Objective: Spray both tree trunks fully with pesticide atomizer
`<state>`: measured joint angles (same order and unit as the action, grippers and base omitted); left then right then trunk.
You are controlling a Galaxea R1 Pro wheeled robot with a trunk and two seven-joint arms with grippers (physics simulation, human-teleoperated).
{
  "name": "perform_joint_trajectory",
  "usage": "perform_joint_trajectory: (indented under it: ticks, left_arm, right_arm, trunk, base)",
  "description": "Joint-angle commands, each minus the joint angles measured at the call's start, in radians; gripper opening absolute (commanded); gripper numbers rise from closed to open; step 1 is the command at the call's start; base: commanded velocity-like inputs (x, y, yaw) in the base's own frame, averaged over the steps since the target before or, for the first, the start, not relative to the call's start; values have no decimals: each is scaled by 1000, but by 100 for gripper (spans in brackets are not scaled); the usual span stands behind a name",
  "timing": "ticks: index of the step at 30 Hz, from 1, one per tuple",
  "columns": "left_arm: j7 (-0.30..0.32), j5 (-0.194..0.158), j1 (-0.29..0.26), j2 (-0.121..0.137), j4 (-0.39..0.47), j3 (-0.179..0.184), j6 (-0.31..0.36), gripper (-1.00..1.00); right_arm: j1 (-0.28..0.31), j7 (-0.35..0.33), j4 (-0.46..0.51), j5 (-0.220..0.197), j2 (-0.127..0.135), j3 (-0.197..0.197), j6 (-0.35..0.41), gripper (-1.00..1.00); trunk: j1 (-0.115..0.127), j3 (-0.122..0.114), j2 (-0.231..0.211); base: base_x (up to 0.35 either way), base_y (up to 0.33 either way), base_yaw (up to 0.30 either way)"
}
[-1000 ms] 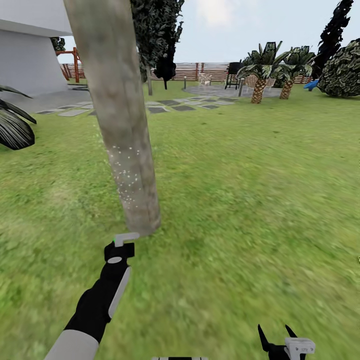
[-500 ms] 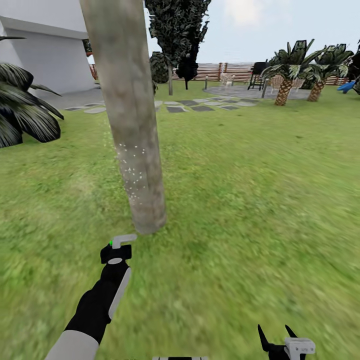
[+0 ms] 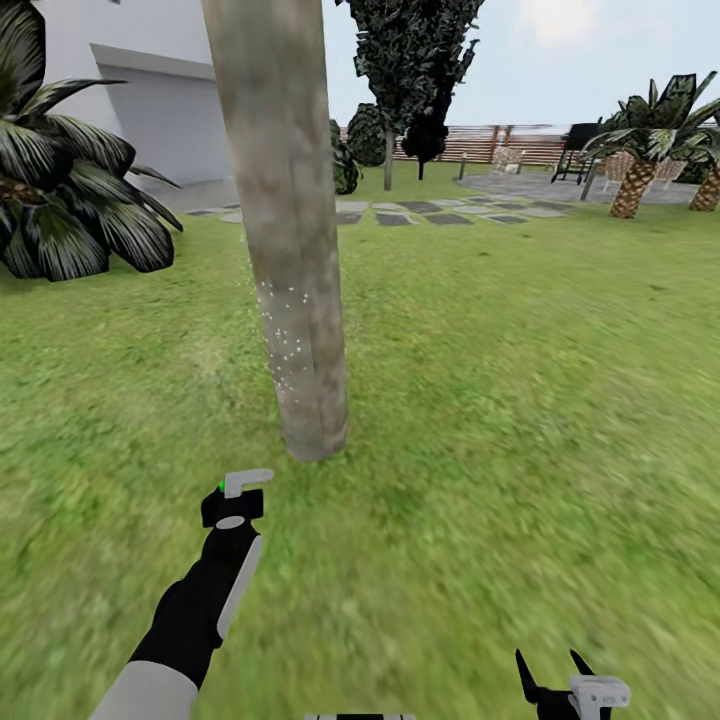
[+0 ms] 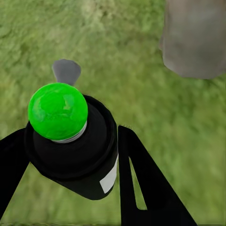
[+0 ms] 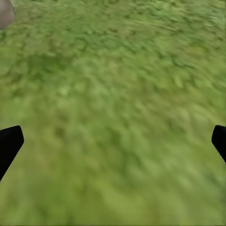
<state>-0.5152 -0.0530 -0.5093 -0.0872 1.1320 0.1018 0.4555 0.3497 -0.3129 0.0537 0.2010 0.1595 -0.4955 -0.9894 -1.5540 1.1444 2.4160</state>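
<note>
Spraying step, first tree. My left claw (image 4: 70,155) clamps small black atomizer with green button (image 4: 58,111), low beside thick mottled grey-beige trunk (image 3: 290,250); white specks only mid-trunk. Right claw (image 3: 555,668) spread wide, empty. Next, I judge: aim higher, lower, cover rest.

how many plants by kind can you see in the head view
bare-trunk trees: 3, the near tree trunk and two far trees
palm trees: 2, one, another at the edge
broad-leaved low plant: 1
round dark bushes: 2
total: 8
</note>
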Motion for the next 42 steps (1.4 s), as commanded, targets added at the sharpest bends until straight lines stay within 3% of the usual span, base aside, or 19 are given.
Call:
perform_joint_trajectory:
  ticks: [1, 24, 42]
  left_arm:
    - [0, 1, 0, 0, 1, 0, 0, -100]
    - [0, 1, 0, 1, 6, -1, 3, -100]
    - [0, 1, 0, 1, 6, -1, 3, -100]
  right_arm:
    - [0, 0, 0, 0, 0, 0, 0, 100]
    - [0, 0, 0, 0, 0, 0, 0, 100]
    - [0, 0, 0, 0, 0, 0, 0, 100]
  trunk:
    - [0, 0, 0]
    - [0, 0, 0]
    - [0, 0, 0]
  base:
    - [0, -271, 275]
    - [72, -270, 18]
    - [147, -270, 265]
